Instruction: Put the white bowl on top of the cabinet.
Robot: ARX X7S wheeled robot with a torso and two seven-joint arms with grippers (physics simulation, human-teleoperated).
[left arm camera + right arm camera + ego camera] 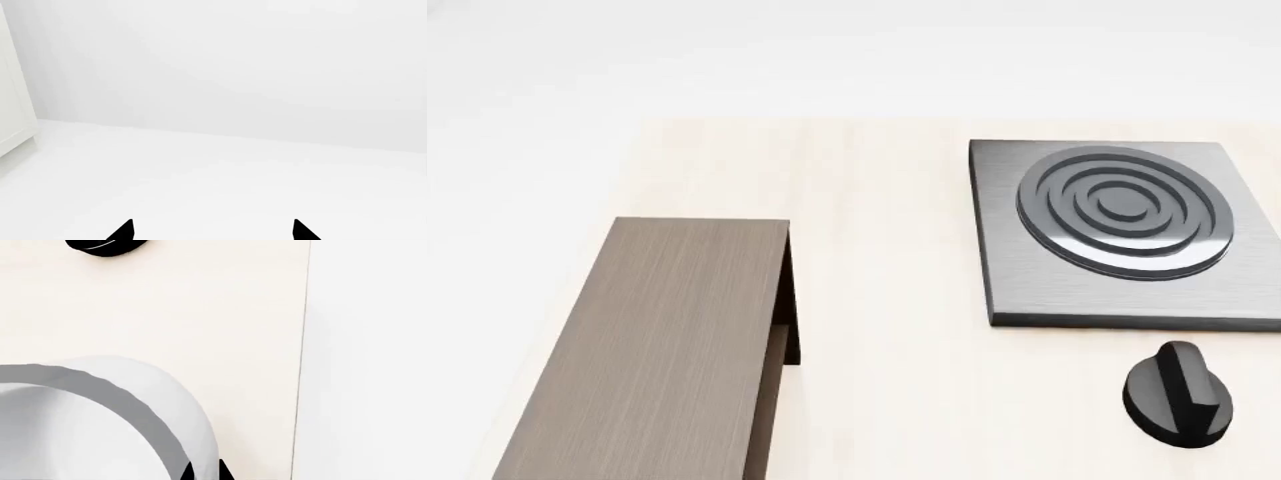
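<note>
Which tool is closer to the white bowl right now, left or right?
Right. The right tool sits at the white bowl's rim. The left tool faces only bare white floor and wall, with no bowl in its view.

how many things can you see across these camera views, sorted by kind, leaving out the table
Cabinet: 1
Stove plate: 1
Black knob: 1
White bowl: 1
Total: 4
</note>
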